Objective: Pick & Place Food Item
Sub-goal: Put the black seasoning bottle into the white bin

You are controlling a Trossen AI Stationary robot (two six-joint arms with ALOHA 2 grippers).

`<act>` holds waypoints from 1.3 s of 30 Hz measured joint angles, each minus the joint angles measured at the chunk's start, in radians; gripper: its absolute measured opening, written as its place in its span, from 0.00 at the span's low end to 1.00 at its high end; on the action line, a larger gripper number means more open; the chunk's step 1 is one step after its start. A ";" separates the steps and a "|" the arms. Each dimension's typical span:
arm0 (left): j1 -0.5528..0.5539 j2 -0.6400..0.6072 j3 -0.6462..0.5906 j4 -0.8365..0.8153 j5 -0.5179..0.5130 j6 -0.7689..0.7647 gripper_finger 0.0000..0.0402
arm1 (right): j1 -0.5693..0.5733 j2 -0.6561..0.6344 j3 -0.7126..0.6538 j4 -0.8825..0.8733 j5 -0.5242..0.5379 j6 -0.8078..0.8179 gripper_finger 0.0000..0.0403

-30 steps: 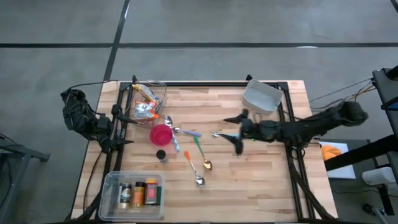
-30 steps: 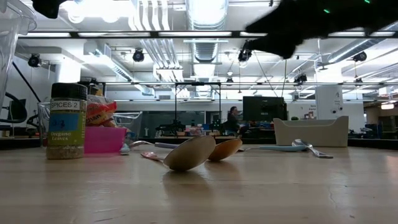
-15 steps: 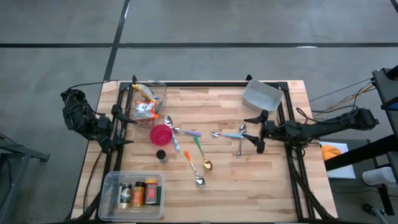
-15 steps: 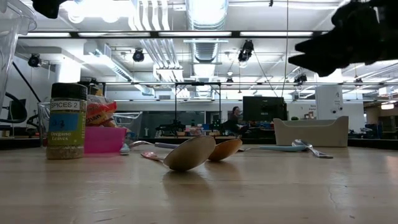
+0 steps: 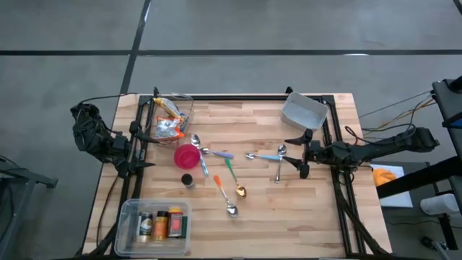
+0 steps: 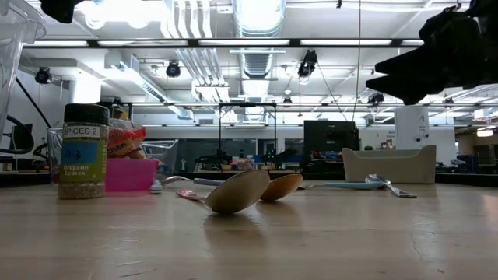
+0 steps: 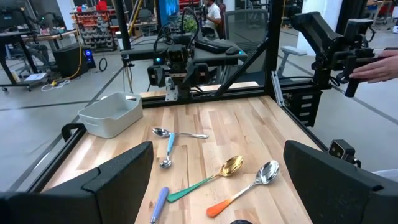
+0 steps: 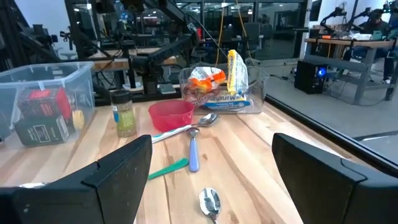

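Food packets (image 5: 166, 119) lie in a clear container (image 5: 179, 108) at the table's far left; the right wrist view shows the packets (image 8: 217, 87) too. A pink bowl (image 5: 187, 155) stands just near of it. My right gripper (image 5: 299, 154) hovers open near the table's right edge, pointing level toward the left, its fingers empty (image 8: 211, 180). In the low view my right gripper (image 6: 405, 74) is high above the tabletop. My left gripper (image 5: 137, 148) waits open at the table's left edge, with nothing between its fingers (image 7: 214, 186).
Several spoons (image 5: 231, 177) lie across the table's middle, two (image 5: 276, 159) just left of my right gripper. A spice jar (image 5: 188, 180) stands near the bowl, a clear bin of jars (image 5: 154, 224) at the near left, a grey dish (image 5: 304, 113) at the far right. A person's hand (image 7: 379, 59) shows beyond the table.
My right gripper has drawn back from above the two spoons toward the table's right edge and sunk lower, staying open and empty. Most of that happened early; lately it has barely moved. No object has shifted.
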 joint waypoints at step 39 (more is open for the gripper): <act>0.000 0.000 0.000 0.016 0.000 -0.111 0.91 | 0.000 0.000 0.000 0.000 0.000 0.000 0.82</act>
